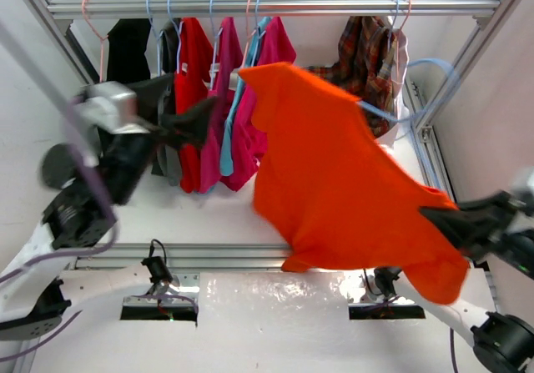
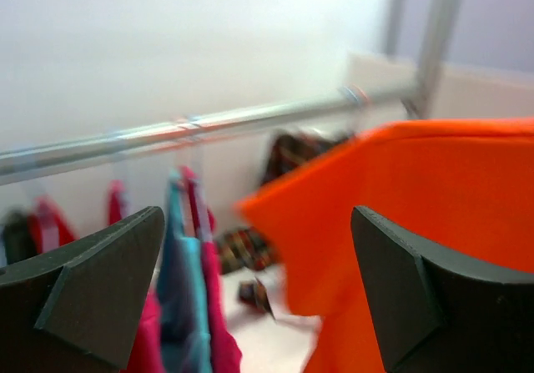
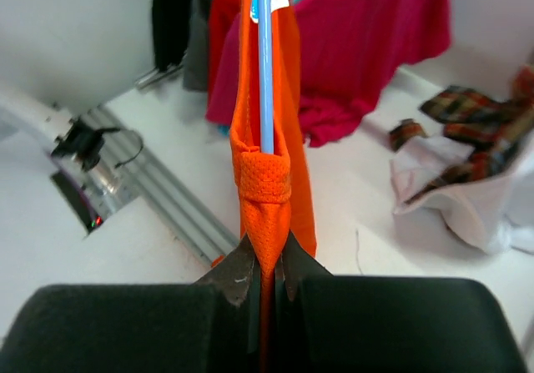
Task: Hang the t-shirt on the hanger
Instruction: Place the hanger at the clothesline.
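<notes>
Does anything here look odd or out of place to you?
Yes: the orange t-shirt is slung slantwise in mid-air, off the rail, pinched by the right pincer, with the pale blue hanger poking out of it.

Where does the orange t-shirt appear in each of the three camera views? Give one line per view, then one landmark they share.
Top external: the t-shirt spreads diagonally across centre-right.
Left wrist: it fills the right side, blurred.
Right wrist: a narrow vertical band at centre, clamped by the right gripper.
Shared landmark: the hanging pink shirt.
</notes>
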### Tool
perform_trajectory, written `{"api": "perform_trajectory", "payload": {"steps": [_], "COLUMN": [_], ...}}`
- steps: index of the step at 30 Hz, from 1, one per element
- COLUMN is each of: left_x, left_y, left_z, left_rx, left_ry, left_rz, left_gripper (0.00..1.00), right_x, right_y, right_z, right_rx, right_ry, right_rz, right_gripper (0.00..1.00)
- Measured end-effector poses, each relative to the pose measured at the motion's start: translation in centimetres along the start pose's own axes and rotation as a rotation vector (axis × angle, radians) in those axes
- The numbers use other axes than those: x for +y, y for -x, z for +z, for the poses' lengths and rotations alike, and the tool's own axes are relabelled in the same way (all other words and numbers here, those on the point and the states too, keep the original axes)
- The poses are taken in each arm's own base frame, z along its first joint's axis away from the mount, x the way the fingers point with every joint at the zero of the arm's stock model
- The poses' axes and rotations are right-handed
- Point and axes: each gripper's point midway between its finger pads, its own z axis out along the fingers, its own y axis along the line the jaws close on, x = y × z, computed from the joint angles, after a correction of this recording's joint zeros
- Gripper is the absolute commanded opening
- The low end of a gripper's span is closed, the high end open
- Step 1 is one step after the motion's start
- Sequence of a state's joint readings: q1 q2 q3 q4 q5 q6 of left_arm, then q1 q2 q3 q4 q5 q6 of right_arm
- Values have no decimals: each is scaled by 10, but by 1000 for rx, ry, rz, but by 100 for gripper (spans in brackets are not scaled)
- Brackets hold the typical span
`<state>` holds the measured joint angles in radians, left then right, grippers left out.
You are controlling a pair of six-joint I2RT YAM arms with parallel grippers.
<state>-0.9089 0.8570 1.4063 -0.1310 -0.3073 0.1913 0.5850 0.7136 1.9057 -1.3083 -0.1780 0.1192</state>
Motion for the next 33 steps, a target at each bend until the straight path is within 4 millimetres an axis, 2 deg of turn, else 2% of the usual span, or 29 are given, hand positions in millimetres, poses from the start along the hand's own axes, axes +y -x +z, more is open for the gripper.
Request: {"api": "perform_trajectory", "payload": {"steps": [2,5,7,9,10,11,14,16,20,23,25,30,33], "left_x": [21,43,52,55,54,50,39,31,22,21,23,31,36], "left_y": [15,20,24,13,0,-22,-97,-145,-225,-234,-225,-197,-185], "left_z": [-15,-37,-49,-52,-51,-50,-48,-52,-70,-77,-78,-82,-86], "left_rx": [-41,-60,-75,-51,-21,30,217,329,531,557,528,431,387], "left_ry": [95,188,227,250,254,255,248,239,208,201,206,226,242], "left_rz": [-38,-85,-121,-140,-140,-133,-92,-63,-1,6,-7,-51,-67], "left_gripper": [92,92,92,92,92,92,92,93,93,96,98,99,100], "right_x": [-6,-24,-36,-47,-53,-60,-77,-88,-111,-126,-136,-170,-179], "right_y": [2,-1,-6,-15,-23,-33,-56,-63,-67,-65,-61,-35,-43], "right_z": [-17,-28,-21,-3,10,24,67,100,167,205,219,253,271], "right_rx": [-32,-32,5,58,95,142,283,348,375,336,310,211,199], "right_ry": [-59,-175,-239,-290,-315,-341,-405,-440,-523,-580,-614,-680,-681], "right_rz": [28,71,92,109,116,122,133,144,179,229,273,384,434], "right_gripper": [0,0,0,0,0,0,0,0,0,0,0,0,0]}}
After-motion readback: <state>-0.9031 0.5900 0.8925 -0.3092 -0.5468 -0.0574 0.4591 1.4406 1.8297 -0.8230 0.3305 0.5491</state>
